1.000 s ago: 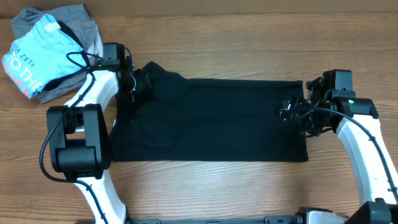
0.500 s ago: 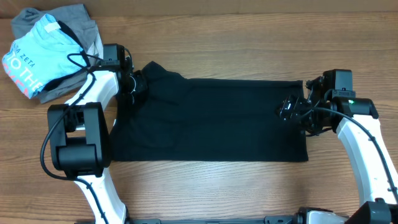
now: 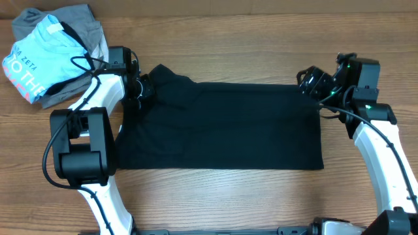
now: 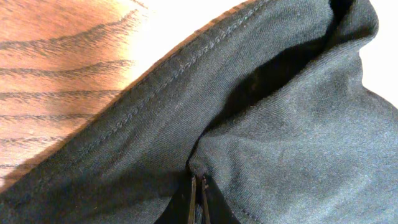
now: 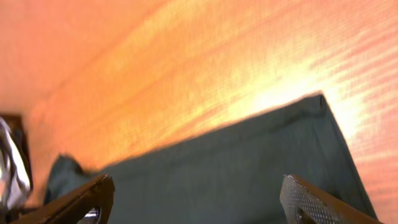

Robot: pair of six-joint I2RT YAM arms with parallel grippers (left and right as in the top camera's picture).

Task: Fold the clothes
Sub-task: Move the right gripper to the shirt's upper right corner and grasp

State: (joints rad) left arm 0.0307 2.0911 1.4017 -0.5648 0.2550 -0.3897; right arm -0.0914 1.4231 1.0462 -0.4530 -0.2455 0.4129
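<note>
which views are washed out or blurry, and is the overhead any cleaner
Overhead: even light, sharp, though the black T-shirt reads as a near-flat dark patch. Left wrist: hem stitching crisp, wooden table blown white beside it. Right wrist: orange cast, soft focus, glare across the wood.

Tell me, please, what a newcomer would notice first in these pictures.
A black T-shirt lies spread across the middle of the wooden table. The left gripper pinches its far left edge, while the right gripper hovers open over its far right corner. A light blue shirt lies crumpled far left.
</note>
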